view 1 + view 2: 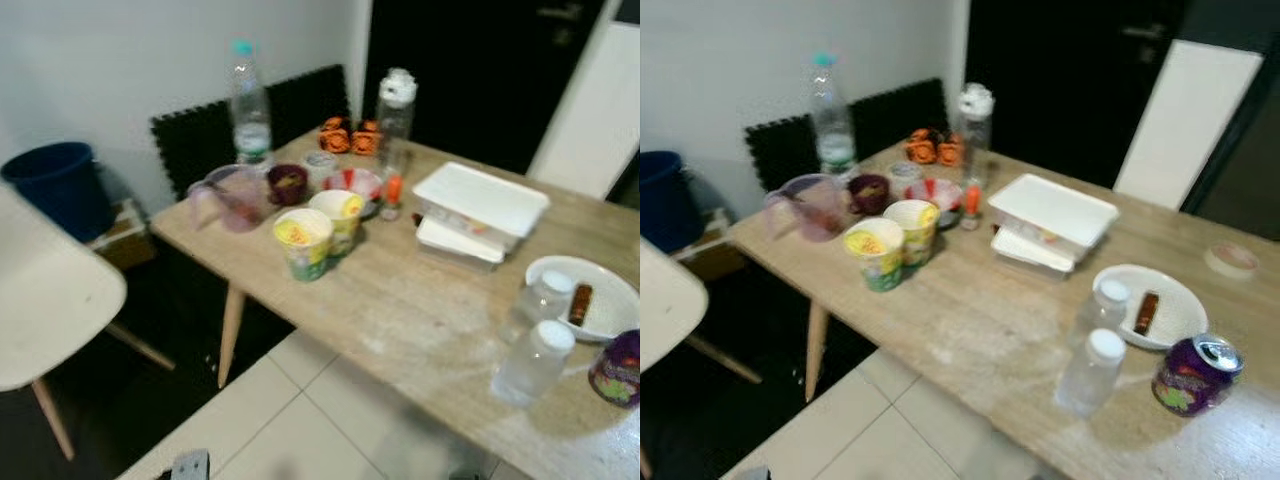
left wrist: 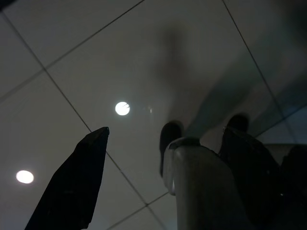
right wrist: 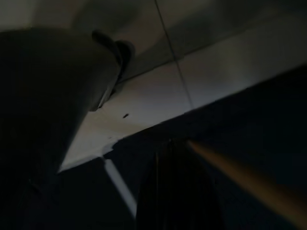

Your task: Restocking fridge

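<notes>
Looking down from the head camera, you have a pale wooden surface (image 1: 400, 300) crowded with things for the fridge. At its far corner stands a tall clear plastic bottle with a teal cap (image 1: 249, 105), and just beside the middle a clear bottle with a white lid (image 1: 394, 115), with two small orange objects (image 1: 350, 137) between them. Nearer you sit two yellow-and-green paper cups (image 1: 305, 243), touching or nearly so, with a pinkish transparent jug (image 1: 232, 197) and a dark maroon cup (image 1: 287, 184) behind them, and a red-and-white bowl (image 1: 358, 186) with a small orange-capped bottle (image 1: 393, 192) beside it. To the right, a white lidded plastic box (image 1: 480, 200) rests on a flatter white container (image 1: 458, 242). Near the right edge a white oval plate (image 1: 1152, 305) carries a brown bar, two small clear bottles with white caps (image 1: 1090, 370) stand just beside it, and a purple drink can (image 1: 1195, 375) is next to them. A white chair (image 1: 50, 300) and a dark blue bin (image 1: 60, 185) sit left of the surface. Your left pincer (image 2: 163, 158) hangs over the tiled floor (image 2: 96, 62) with its fingers spread apart. Your right pincer (image 3: 177, 187) is dim in shade; you cannot tell its state.
</notes>
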Robot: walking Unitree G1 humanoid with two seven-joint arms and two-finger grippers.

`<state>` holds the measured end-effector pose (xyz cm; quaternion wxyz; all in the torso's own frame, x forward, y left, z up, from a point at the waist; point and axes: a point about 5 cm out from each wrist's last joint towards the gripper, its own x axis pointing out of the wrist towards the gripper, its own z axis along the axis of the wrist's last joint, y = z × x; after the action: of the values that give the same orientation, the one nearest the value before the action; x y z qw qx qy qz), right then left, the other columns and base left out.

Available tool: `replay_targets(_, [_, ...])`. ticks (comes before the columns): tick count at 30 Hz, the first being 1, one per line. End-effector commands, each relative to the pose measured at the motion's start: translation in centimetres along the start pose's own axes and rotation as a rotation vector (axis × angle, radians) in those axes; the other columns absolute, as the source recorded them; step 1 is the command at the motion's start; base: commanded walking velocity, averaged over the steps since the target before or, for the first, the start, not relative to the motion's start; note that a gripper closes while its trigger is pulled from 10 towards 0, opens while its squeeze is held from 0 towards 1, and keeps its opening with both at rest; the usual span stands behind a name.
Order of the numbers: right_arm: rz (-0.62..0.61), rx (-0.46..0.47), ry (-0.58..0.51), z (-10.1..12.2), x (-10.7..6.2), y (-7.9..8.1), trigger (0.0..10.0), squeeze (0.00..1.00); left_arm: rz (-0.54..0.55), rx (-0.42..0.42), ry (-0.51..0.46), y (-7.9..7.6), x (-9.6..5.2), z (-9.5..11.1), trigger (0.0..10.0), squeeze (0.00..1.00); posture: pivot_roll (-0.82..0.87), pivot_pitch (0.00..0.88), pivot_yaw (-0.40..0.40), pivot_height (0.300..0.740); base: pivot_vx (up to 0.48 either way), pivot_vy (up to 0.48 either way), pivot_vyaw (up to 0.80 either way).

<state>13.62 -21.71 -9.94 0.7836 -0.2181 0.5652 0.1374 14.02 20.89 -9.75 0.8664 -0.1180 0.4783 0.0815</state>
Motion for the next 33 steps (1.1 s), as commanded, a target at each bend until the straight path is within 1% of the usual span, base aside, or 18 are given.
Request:
replay_targets(1, [0.008,0.008,0.032,-1.1,-0.08,0.1,10.0,0.0,-0.003,-0.006,0.024,-0.14,-0.08,-0.71,10.0,0.0,-0.05,0.0,0.029,0.74,0.0,0.0,-0.79])
replay_targets(5, [0.01,0.008,0.034,-1.14,-0.09,0.06,10.0,0.0,-0.004,-0.005,0.024,-0.2,-0.06,-0.69,10.0,0.0,-0.05,0.0,0.029,0.74,0.0,0.0,-0.79])
replay_targets(14, [0.015,0.009,0.024,-0.3,-0.01,0.07,10.0,0.0,-0.001,-0.005,0.026,-0.26,-0.05,-0.72,10.0,0.0,-0.05,0.0,0.028,0.74,0.0,0.0,-0.79])
replay_targets(29, [0.011,0.021,0.023,-0.5,-0.01,0.17,10.0,0.0,0.006,-0.014,0.025,-0.15,-0.06,-0.67,10.0,0.0,-0.05,0.0,0.028,0.74,0.0,0.0,-0.79])
replay_targets(33, [0.006,0.016,0.018,-0.37,-0.02,0.02,10.0,0.0,0.006,-0.013,0.025,-0.18,-0.04,-0.64,10.0,0.0,-0.05,0.0,0.028,0.74,0.0,0.0,0.0])
